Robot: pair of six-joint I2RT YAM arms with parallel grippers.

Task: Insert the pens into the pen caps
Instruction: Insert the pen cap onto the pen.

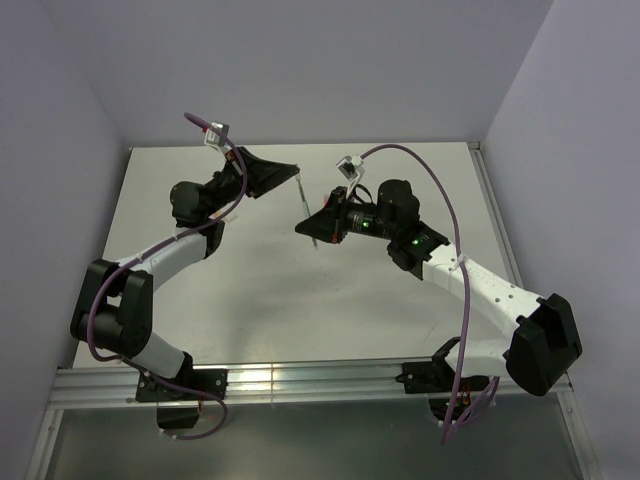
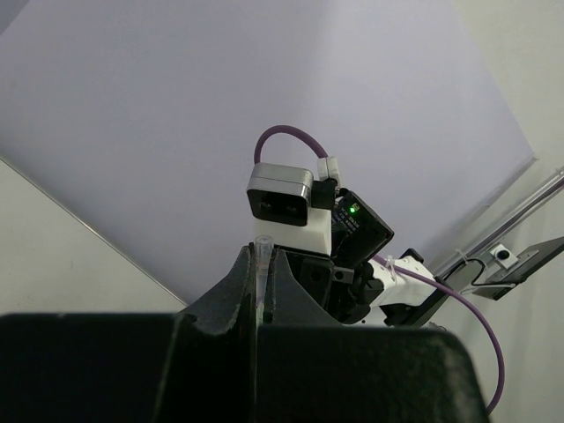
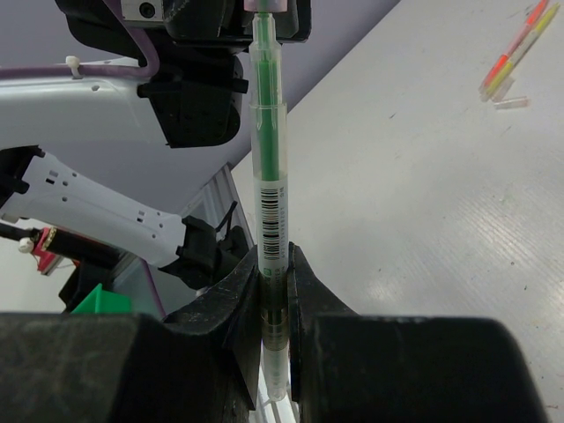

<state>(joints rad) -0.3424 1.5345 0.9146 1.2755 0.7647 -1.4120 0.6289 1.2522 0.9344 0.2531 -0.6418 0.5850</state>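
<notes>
Two loose pens, clearest in right-wrist view

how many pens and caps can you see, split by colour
green pen: 1, gripped in the right pincer
orange pen: 1, lying on the table
yellow pen: 1, beside the orange pen
loose clear cap: 1, next to those two
total: 4
</notes>
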